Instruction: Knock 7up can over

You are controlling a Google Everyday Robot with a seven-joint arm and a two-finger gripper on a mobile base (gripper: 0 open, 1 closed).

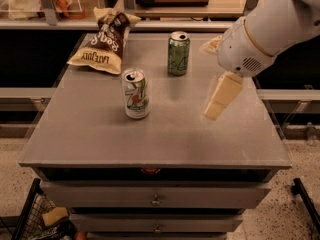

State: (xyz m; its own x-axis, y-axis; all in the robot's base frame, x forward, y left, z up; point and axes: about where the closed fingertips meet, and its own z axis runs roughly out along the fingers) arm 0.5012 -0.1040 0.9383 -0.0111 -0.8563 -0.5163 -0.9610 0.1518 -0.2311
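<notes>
The 7up can (136, 93), white/silver with a green "7" logo and a silver top, stands upright near the middle of the grey table (100, 139). My gripper (221, 98) hangs from the white arm coming in from the upper right. It is above the table's right half, to the right of the 7up can and well apart from it.
A darker all-green can (178, 53) stands upright at the back middle. A brown chip bag (103, 43) lies at the back left. A shelf (170, 4) runs behind the table. Drawers (156, 196) sit under the tabletop. A wire basket (40, 219) is at the lower left.
</notes>
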